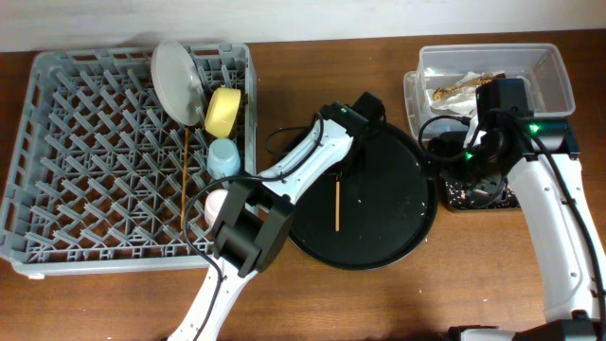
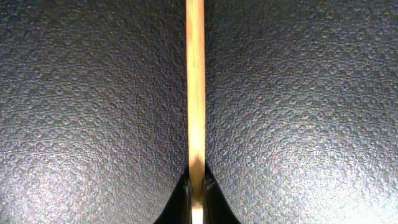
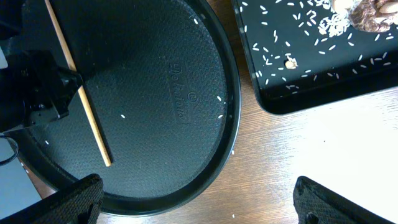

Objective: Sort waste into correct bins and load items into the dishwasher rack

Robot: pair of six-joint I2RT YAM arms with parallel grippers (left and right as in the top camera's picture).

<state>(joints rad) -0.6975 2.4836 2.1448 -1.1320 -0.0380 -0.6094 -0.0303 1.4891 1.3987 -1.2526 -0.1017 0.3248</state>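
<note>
Left gripper (image 2: 196,198) pinches one wooden chopstick (image 2: 195,81) tight near its middle. The stick is low over the big round black tray (image 1: 398,223); I cannot tell if it touches. Right gripper (image 3: 196,190) hangs with its fingers spread wide and holds nothing, above the tray's rim and the wood table (image 3: 323,143).

Raised writing sits toward the right side of the round tray, but it is too faint to read. A few white rice grains (image 3: 219,98) dot it.

To the left, the grey dishwasher rack (image 1: 95,142) holds the pink cup (image 1: 218,202), the light-blue cup (image 1: 223,156), the other chopstick (image 1: 185,180), the yellow bowl (image 1: 223,111) and the white plate (image 1: 177,80).

To the right, the shallow black tray (image 3: 298,93) has rice and brown food scraps (image 3: 373,15).

Farthest back, the clear tub (image 1: 559,76) holds the white napkin (image 1: 454,104) and the brown-gold wrapper (image 1: 459,87).
</note>
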